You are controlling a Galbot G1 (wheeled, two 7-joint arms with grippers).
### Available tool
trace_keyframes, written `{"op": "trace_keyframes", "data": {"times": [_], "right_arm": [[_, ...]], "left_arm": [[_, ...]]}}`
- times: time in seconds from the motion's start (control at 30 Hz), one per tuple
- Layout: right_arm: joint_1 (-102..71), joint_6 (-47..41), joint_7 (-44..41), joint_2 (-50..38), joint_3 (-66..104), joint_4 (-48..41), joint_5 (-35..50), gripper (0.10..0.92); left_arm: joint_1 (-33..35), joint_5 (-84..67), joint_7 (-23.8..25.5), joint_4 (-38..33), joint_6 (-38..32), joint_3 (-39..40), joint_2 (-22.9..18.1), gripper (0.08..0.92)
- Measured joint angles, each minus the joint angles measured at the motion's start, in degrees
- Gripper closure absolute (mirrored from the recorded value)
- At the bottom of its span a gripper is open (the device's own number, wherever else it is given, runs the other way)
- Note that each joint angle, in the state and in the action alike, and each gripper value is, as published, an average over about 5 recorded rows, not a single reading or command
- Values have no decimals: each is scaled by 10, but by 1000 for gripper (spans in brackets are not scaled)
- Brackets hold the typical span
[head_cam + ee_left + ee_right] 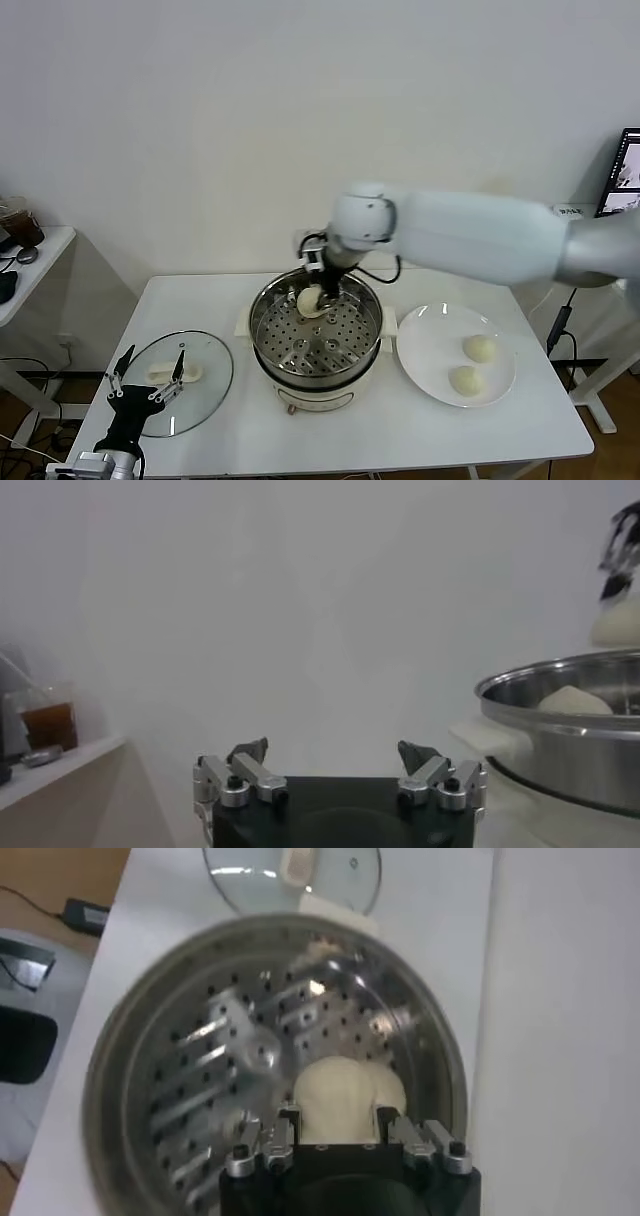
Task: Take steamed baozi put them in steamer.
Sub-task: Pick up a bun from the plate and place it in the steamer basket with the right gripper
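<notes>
The steamer (315,345) stands mid-table, a shiny steel pot with a perforated tray (220,1078) on a white base. My right gripper (320,290) reaches over its far side and is shut on a pale baozi (335,1098), held just above the tray. A second baozi (388,1090) lies on the tray right beside it; it also shows in the left wrist view (570,700), with the held one (615,625) higher up. Two more baozi (480,347) (465,380) lie on the white plate (425,340). My left gripper (148,385) is open and empty at the table's front left.
The glass lid (205,375) with a white handle (165,375) lies flat left of the steamer, partly under my left gripper. A small side table (30,265) with a cup stands far left. A monitor (625,170) stands at the right edge.
</notes>
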Motion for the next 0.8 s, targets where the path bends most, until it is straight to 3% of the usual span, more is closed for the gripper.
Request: {"op": "trace_keyframes", "data": {"times": [0.47,0.8], "right_arm": [[-77,-27,31,116,5,-95,-1,546],[-85,-32,16,130,10,-109,-10,296]], "left_arm": [[-1,2,0,4,-2,-5,-1,177],[1,3,0,3,-3,-6,-3,177]]}}
